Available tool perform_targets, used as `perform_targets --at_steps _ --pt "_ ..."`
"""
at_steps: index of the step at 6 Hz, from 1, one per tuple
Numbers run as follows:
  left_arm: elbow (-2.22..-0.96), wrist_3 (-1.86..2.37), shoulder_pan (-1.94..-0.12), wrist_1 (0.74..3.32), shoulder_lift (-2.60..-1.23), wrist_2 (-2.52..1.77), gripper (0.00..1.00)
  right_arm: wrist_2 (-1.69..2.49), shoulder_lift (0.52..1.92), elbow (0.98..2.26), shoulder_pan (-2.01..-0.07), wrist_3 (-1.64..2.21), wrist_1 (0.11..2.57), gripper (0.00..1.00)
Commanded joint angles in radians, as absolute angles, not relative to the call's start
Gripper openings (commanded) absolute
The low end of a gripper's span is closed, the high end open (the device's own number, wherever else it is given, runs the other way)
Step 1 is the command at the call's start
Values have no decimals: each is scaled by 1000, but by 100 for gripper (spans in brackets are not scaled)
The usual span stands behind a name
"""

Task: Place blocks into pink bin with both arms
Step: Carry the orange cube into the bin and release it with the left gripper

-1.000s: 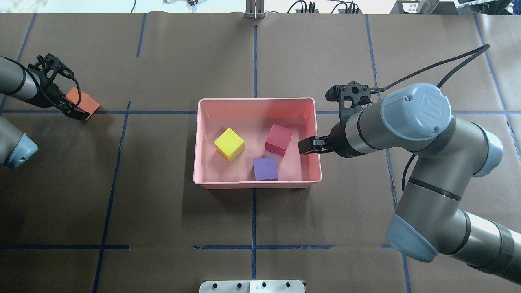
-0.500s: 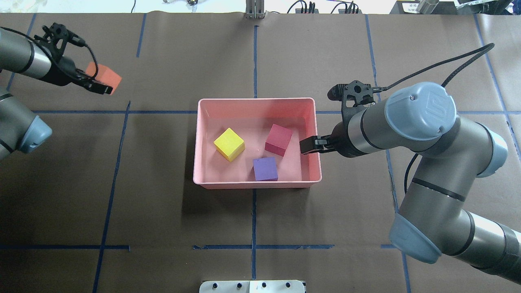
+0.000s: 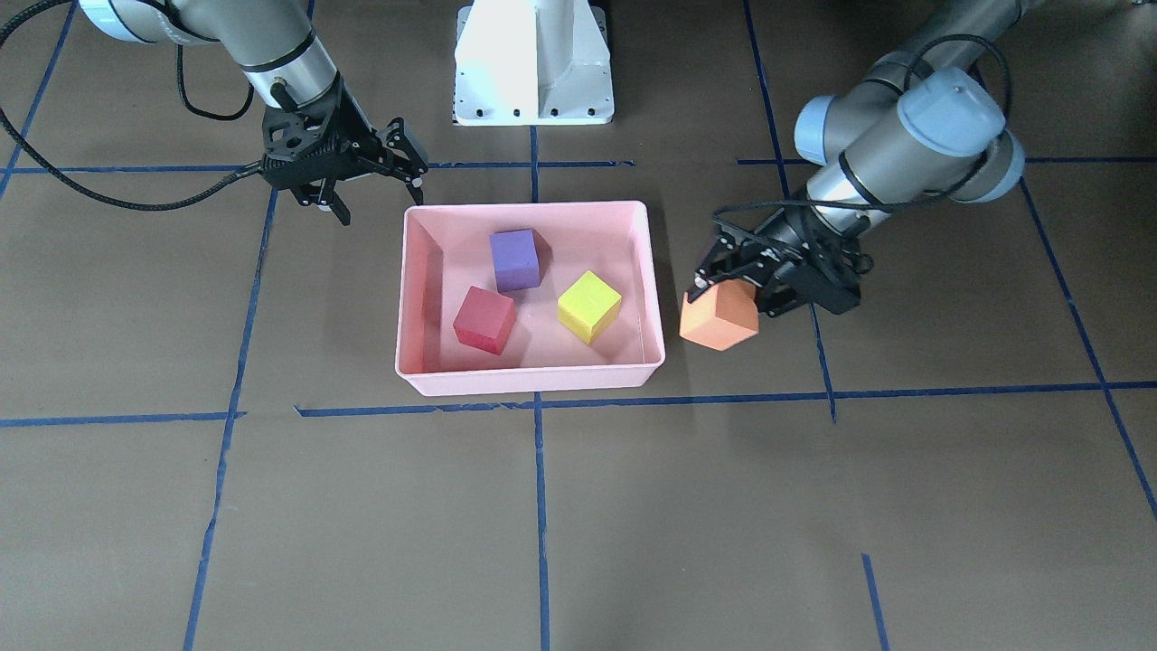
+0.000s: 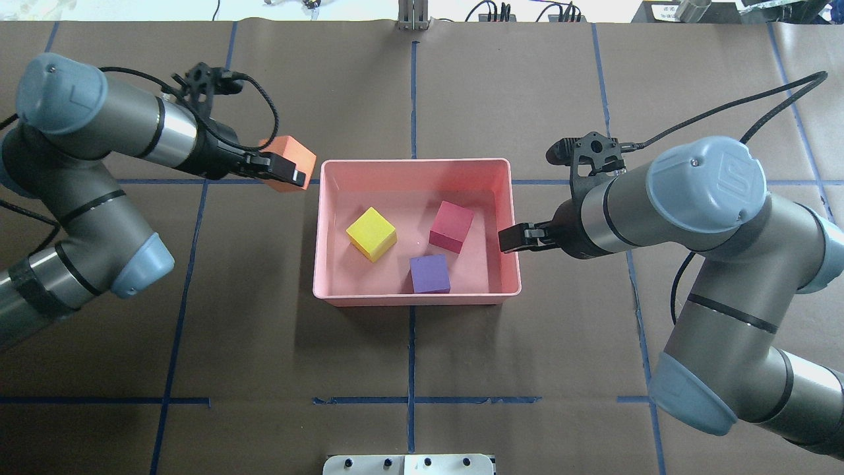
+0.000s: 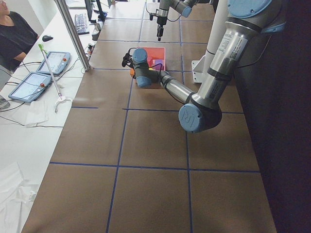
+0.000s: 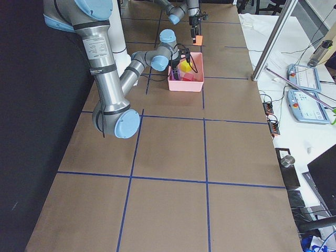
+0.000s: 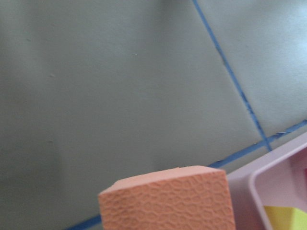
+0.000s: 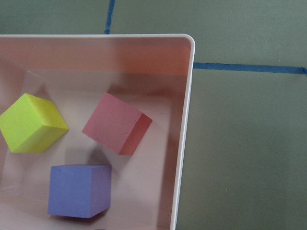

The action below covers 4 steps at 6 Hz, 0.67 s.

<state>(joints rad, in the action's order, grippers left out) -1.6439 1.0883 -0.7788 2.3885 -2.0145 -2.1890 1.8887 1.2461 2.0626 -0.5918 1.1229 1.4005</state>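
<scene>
The pink bin (image 4: 415, 160) (image 3: 529, 206) holds the yellow block (image 4: 371, 233), the red block (image 4: 452, 226) and the purple block (image 4: 430, 274). All three also show in the right wrist view: yellow (image 8: 31, 123), red (image 8: 112, 128), purple (image 8: 79, 189). My left gripper (image 4: 293, 173) (image 3: 723, 291) is shut on the orange block (image 4: 290, 155) (image 3: 719, 318) (image 7: 168, 201). It holds the block above the table, just outside the bin's left end. My right gripper (image 4: 511, 239) (image 3: 327, 206) hangs over the bin's right rim, empty, and looks open.
The white pedestal (image 3: 533, 63) stands behind the bin at the robot's side. Blue tape lines (image 4: 411, 343) cross the brown table cover. A side table with tablets (image 5: 34, 80) and a seated person lies beyond the far edge.
My left arm has carried the orange block from the far left of the table rightward to the bin's left end. My right gripper has drawn back slightly to the right.
</scene>
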Motion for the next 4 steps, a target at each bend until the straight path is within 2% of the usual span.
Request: perform_targets --at_steps 1,2,3,4 --pt "-1690 1196 -672 2384 -2055 -2186 25 1888 1255 2065 -594 1123 1399 100" --pt "-1690 1198 -635 2384 -2056 -2148 51 1888 1255 2066 -595 1124 1399 100" --pt "-1686 1197 -632 2384 -2054 -2088 82 1887 1259 2065 -595 1124 1399 100" --pt "-1687 1190 -624 2385 -2045 -2056 99 1888 1262 2065 -595 1124 1399 100"
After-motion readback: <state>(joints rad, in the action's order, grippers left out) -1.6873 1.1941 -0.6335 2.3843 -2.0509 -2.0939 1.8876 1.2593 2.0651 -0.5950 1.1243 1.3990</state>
